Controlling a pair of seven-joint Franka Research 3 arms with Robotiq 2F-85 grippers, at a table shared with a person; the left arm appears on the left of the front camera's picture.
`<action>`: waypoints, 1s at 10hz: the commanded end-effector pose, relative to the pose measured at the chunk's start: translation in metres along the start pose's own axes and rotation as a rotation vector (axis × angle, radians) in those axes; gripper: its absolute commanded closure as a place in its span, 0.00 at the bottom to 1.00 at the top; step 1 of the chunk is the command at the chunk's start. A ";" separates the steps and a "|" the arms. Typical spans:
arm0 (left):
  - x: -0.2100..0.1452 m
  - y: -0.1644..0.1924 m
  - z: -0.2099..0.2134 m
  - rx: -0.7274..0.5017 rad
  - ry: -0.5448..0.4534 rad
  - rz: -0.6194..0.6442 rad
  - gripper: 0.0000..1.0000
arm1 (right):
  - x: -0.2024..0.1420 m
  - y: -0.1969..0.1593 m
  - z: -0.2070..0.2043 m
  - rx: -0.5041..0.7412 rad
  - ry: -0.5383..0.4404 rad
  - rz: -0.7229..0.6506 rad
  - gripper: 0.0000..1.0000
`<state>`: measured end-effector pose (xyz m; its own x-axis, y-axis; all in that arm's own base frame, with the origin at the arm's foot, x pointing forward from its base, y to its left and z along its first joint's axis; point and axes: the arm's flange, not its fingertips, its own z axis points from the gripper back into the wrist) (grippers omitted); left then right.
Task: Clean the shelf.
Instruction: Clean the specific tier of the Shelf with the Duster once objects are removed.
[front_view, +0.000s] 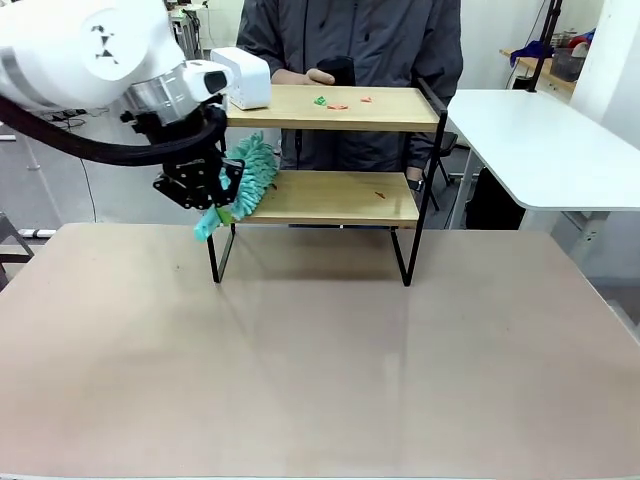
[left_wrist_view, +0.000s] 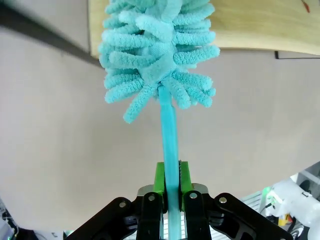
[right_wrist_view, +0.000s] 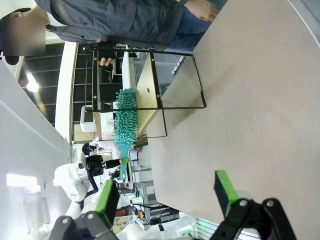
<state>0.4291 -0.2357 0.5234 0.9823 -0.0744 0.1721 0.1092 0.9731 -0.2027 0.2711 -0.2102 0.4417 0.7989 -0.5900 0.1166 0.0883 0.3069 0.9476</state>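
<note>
A teal duster (left_wrist_view: 156, 52) is being clenched by the left gripper (left_wrist_view: 171, 176), with the shelf (left_wrist_view: 260, 27) at the jaws' twelve o'clock; the right gripper (right_wrist_view: 165, 189) is being held released.

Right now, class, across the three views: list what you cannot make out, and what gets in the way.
Front view: scraps on the top board, too small to identify.
Front view: lower board's left end, covered by the duster head.
Front view: black object in the person's hand, partly hidden behind the top board.
Left wrist view: shelf cut off by the top edge.
</note>
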 end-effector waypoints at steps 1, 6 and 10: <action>0.011 -0.022 -0.002 0.024 0.003 -0.048 0.87 | -0.001 0.000 -0.003 0.027 -0.012 0.021 0.00; 0.021 -0.084 -0.012 0.013 0.031 -0.229 0.87 | -0.001 0.000 -0.003 0.027 -0.012 0.021 0.00; 0.021 -0.118 -0.015 -0.039 0.076 -0.371 0.87 | -0.001 0.000 -0.003 0.027 -0.012 0.021 0.00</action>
<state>0.4372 -0.3551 0.5324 0.9056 -0.3846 0.1788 0.4142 0.8927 -0.1776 0.2709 -0.2103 0.4417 0.7988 -0.5902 0.1165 0.0884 0.3067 0.9477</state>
